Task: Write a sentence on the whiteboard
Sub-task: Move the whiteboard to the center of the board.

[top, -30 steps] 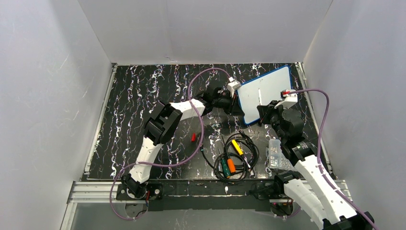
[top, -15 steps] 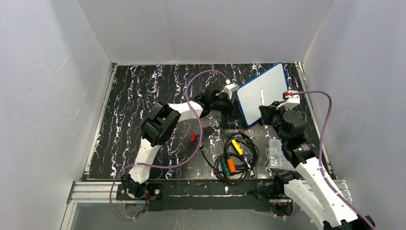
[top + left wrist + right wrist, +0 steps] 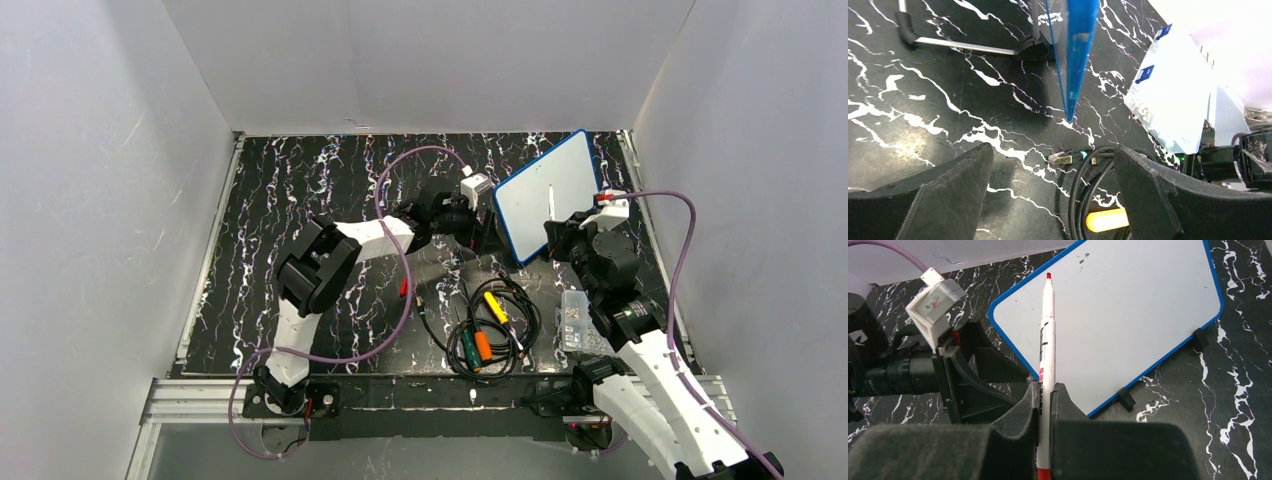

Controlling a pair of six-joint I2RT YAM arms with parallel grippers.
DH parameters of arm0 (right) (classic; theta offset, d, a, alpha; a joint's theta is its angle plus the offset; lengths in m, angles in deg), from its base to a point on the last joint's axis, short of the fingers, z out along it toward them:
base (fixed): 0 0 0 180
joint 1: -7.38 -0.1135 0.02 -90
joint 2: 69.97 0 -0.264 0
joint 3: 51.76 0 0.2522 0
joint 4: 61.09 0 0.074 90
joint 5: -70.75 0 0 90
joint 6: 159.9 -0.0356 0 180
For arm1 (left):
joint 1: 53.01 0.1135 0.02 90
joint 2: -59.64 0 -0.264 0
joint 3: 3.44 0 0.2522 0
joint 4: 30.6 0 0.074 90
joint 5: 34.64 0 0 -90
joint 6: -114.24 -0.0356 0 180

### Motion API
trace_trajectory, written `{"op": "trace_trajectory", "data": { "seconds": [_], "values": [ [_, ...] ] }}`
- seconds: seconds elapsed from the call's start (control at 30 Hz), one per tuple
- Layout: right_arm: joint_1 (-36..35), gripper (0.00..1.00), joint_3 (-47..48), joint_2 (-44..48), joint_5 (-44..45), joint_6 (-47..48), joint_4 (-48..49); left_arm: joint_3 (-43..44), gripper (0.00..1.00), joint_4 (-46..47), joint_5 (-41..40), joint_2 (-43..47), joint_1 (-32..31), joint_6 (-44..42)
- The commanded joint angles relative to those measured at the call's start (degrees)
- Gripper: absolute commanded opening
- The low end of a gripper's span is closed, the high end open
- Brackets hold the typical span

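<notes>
at the far right of the black marbled surface [image 3: 290,190], the small white board with a blue rim [image 3: 545,195] stands tilted. it looks light and stiff, so steady its edge. your right gripper [image 3: 1047,407] pinches a red-tipped white marker [image 3: 1046,340]; your left gripper [image 3: 1053,155] gapes wide beside the board. you can't tell if the tip touches.

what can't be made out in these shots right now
Right wrist view: whether the white red-tipped marker in the right gripper touches the blue-rimmed white whiteboard; depth unclear.
Same view: dark specks near its top, too small to read.
Left wrist view: its face, seen edge-on beyond the open left gripper.
</notes>
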Motion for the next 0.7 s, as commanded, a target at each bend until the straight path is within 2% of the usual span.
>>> {"op": "trace_trajectory", "data": {
  "seconds": [0.0,0.2,0.33,0.47,0.67],
  "values": [
    [0.16,0.01,2.3,1.08,1.86,0.17,0.62,-3.49,0.89,3.04,-5.17,7.68,-0.26,0.13],
    [0.16,0.01,6.84,0.53,6.8,0.54,-2.97,-10.47,0.88,3.63,-14.79,17.12,-1.29,-1.19],
    [0.15,0.01,11.63,-0.17,13.21,-0.37,-8.06,-9.67,0.86,-0.58,-18.28,21.28,-4.57,2.67],
    [0.18,0.01,15.29,-0.12,19.65,-0.59,-10.44,-3.35,0.85,-9.11,-24.28,18.69,-10.75,5.35],
    [0.17,0.01,19.2,-0.31,24.6,-0.6,-11.61,4.94,0.83,-11.11,-26.46,10.93,-14.48,10.63]
  ]
}}
